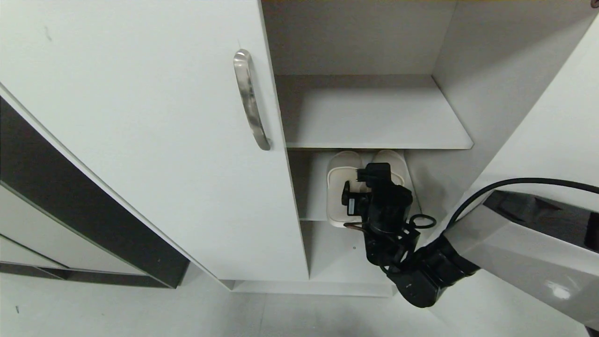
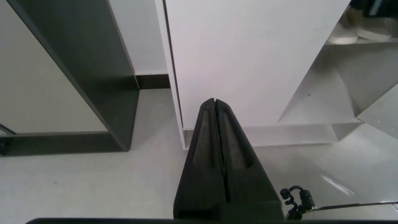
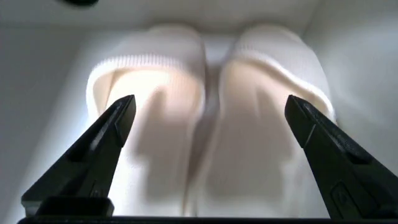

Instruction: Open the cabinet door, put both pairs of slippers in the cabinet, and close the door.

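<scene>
Your right gripper sits at the mouth of the white cabinet, on the open side, level with the shelf under the upper one. Its jaws are spread wide, one on each outer side of a pair of white slippers, and you can see them clear of the slippers in the right wrist view. The pair lies side by side on that shelf, toes toward the back, heels near the front edge. The cabinet's left door, with its metal handle, is shut. The right door stands swung open. Your left gripper hangs over the pale floor in front of the cabinet, jaws pressed together, holding nothing.
</scene>
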